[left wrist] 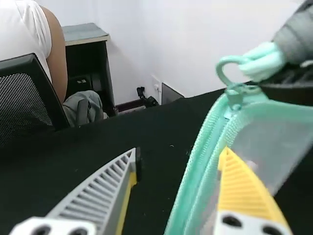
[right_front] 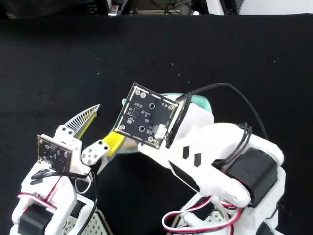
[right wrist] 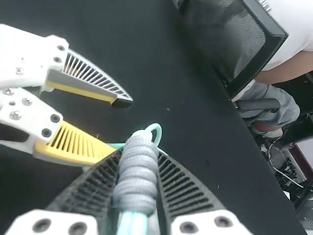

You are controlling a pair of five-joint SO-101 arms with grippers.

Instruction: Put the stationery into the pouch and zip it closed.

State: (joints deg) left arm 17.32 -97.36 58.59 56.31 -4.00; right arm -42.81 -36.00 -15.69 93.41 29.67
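One pouch (right_front: 203, 101) is being held in the air above the table, under the right arm. Its one zip cord (right wrist: 137, 176) is being pinched by the closed right gripper (right wrist: 140, 147). The left gripper (right_front: 106, 125) is being held wide apart, its yellow finger (left wrist: 239, 186) against the pouch.

The pouch (left wrist: 266, 132) is mint green with a clear panel; its zip cord (right wrist: 137, 171) is grey and mint. The left pincer (right_front: 108, 123) has one grey ribbed finger and one yellow; the right pincer (right wrist: 139, 147) is ribbed black. The bench (right_front: 220, 54) is black.
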